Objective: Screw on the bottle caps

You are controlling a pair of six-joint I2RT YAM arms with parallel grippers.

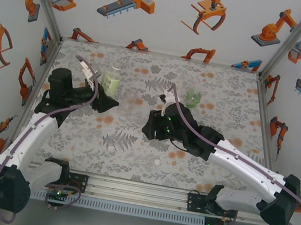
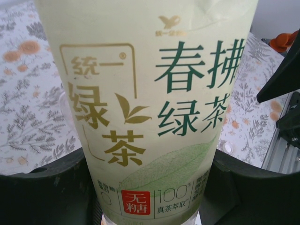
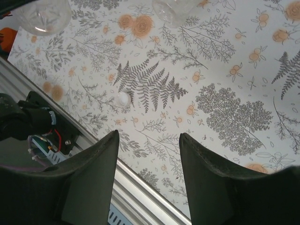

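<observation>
We find the left gripper (image 1: 103, 97) closed on the tall, slim clear plastic bottle with a pale yellow-green label (image 2: 150, 93). Its black fingers (image 2: 42, 192) bear on the lower label from both sides. The bottle is upright at the far left of the grey floral mat (image 1: 123, 137).

The right gripper (image 3: 149, 140) has its jaws partly apart with nothing between them. It sits near the short, squat green-tinted clear bottle (image 1: 192, 98), on that bottle's left.

Two small round white plastic caps lie on the mat towards the near edge, well apart from both bottles.
</observation>
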